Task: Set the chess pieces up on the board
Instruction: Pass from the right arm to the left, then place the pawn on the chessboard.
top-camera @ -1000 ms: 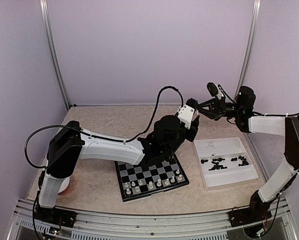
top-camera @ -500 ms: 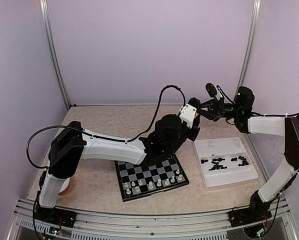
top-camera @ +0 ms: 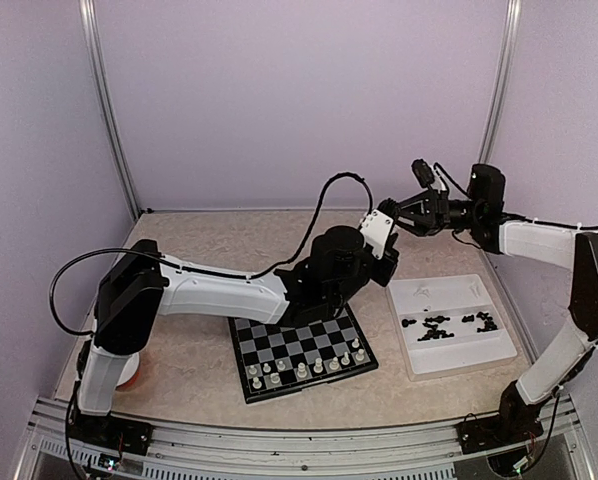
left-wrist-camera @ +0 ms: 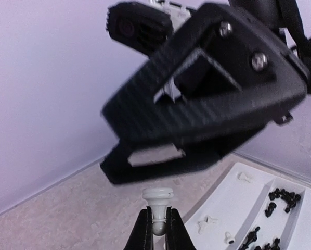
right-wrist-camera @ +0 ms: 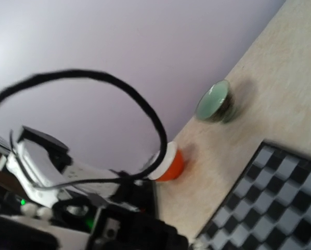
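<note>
Far left, an orange object (top-camera: 131,376) sits by the left arm's base; the board (top-camera: 269,350) lies mid-table, with cream chess pieces (top-camera: 304,370) lined along its near rows; up beyond its far right corner the left gripper (left-wrist-camera: 157,226) is raised off the table, clenched on a single cream piece (left-wrist-camera: 157,197) by its stem; the right gripper (top-camera: 387,214) hangs close by that piece without touching it, jaws spread, gripping nothing; to the right a white tray (top-camera: 457,358) holds a scatter of black pieces (top-camera: 434,328) and a few loose cream pieces (left-wrist-camera: 205,225)
</note>
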Available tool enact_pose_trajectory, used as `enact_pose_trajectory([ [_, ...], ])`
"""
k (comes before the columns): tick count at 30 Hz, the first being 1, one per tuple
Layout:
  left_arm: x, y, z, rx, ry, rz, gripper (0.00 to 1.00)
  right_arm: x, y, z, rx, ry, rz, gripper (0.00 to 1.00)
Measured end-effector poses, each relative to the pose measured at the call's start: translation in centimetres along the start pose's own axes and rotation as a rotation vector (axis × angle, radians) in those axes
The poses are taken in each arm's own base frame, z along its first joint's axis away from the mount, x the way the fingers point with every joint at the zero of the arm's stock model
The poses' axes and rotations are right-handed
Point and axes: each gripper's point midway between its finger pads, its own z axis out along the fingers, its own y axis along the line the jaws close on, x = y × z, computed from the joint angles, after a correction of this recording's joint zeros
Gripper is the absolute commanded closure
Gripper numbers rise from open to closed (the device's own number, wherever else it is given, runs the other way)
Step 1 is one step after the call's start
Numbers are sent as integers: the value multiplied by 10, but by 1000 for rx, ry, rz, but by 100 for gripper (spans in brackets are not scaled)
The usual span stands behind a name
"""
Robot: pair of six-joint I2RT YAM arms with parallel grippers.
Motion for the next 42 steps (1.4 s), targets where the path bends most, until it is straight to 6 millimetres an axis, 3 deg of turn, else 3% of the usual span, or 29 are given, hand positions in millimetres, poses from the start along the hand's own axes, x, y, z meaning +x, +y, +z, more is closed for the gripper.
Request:
enact_pose_trajectory([
  [3, 7, -2, -4, 70, 91, -18, 100, -20, 2, -19, 43, -19, -115, 39],
  [6, 7, 2, -13, 170, 217, -98, 100, -37, -5, -57, 155, -77, -226, 39],
  [10, -6, 24, -20, 311, 369, -301, 100, -37, -24, -92, 340, -105, -318, 39],
  [13, 8, 52, -33, 379, 542, -474, 100, -28, -28, -95, 411, -75, -369, 39],
  [15, 33, 66, -49, 401, 696, -564, 100, -22, -28, -97, 436, -58, -393, 39],
  [18, 74, 72, -84, 412, 938, -641, 100, -17, -29, -98, 459, -36, -421, 40],
  [23, 128, 83, -142, 331, 1255, -631, 100, -11, -33, -98, 468, -15, -429, 40],
  [28, 164, 102, -183, 201, 1449, -550, 100, -6, -35, -98, 467, -9, -423, 40],
  [32, 185, 110, -199, 131, 1541, -473, 100, -4, -36, -98, 466, -5, -421, 40],
  [38, 214, 104, -212, 101, 1638, -397, 100, 1, -35, -97, 465, -3, -422, 40],
  [42, 225, 104, -214, 91, 1667, -369, 91, 2, -33, -97, 466, -2, -429, 40],
])
